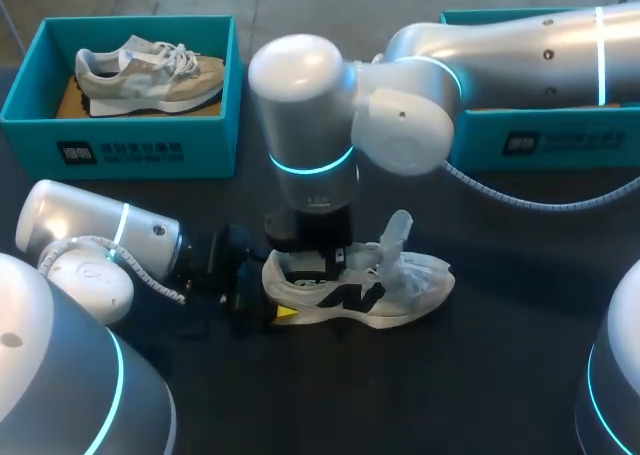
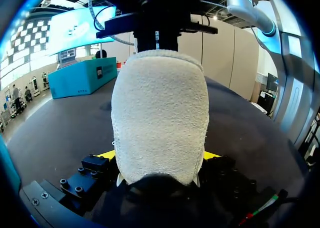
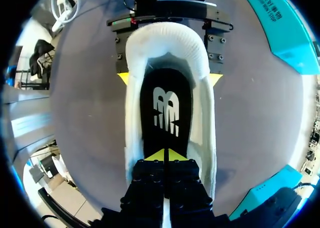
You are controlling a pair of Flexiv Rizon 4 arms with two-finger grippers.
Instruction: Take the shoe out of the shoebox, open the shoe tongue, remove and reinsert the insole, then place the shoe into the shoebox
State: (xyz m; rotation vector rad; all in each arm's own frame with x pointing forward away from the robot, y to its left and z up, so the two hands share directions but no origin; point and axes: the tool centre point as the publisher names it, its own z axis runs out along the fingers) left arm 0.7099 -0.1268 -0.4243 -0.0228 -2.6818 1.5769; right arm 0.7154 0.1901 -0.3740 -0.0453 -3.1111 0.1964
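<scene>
Dark table [image 1: 490,385]: white shoe [image 1: 405,285] at middle; teal left shoebox [image 1: 120,147] and right shoebox [image 1: 565,140] along far edge.

Shoe [image 1: 405,283] mouth plugged (right claw [image 3: 164,157]), heel clamped

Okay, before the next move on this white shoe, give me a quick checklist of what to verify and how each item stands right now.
1. White shoe out of the box, on the table: ok.
2. Left gripper clamping the heel from both sides: ok.
3. Tongue lifted clear of the opening: ok.
4. Insole seated inside the shoe: ok.
5. Right gripper shut, down on the insole; actually pinching it: cannot tell.
6. Right shoebox free for the return; the right arm hides its inside: cannot tell.
</scene>
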